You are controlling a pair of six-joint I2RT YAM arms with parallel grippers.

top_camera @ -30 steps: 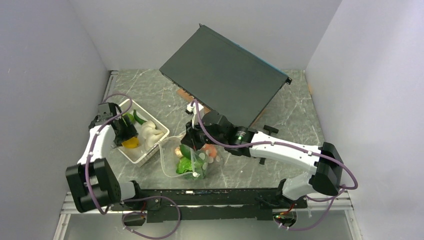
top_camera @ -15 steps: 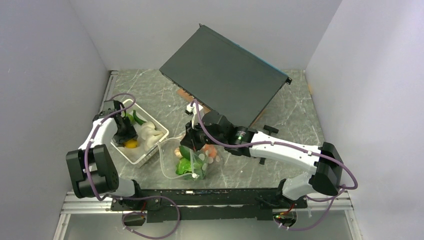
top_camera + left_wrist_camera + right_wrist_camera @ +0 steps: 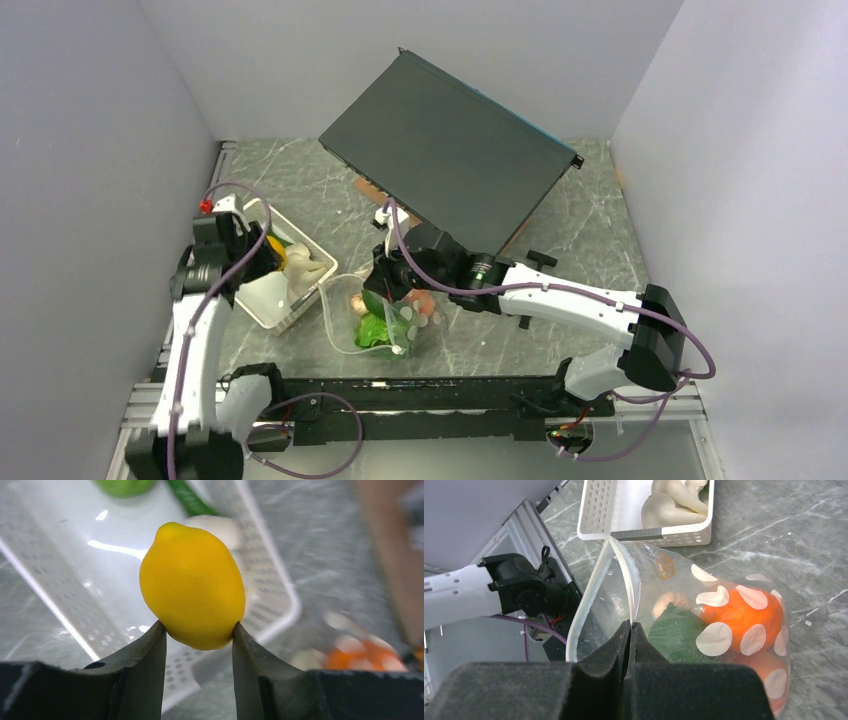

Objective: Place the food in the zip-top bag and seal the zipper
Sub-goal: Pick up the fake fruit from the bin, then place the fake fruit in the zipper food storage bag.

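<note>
My left gripper (image 3: pixel 199 632) is shut on the yellow lemon (image 3: pixel 192 584) and holds it above the white basket (image 3: pixel 45 600); from above the gripper (image 3: pixel 262 254) is over the basket's left part. My right gripper (image 3: pixel 631 626) is shut on the upper lip of the dotted zip-top bag (image 3: pixel 734 630), holding its mouth open toward the basket. The whitish zipper strip (image 3: pixel 589 600) curves round the open mouth. Inside the bag lie an orange (image 3: pixel 741 612), leafy green lettuce (image 3: pixel 676 630) and a mushroom (image 3: pixel 671 600). The bag (image 3: pixel 385 320) lies near the table's front middle.
The basket (image 3: pixel 262 305) still holds white mushrooms (image 3: pixel 300 268), a green fruit (image 3: pixel 122 486) and a cucumber (image 3: pixel 187 497). A large dark flat box (image 3: pixel 450 150) leans at the back. Grey walls close in left, right and behind.
My left gripper has closed on the lemon and lifted it out of the basket, the arm rising and swinging. The right gripper and bag have stayed put.
</note>
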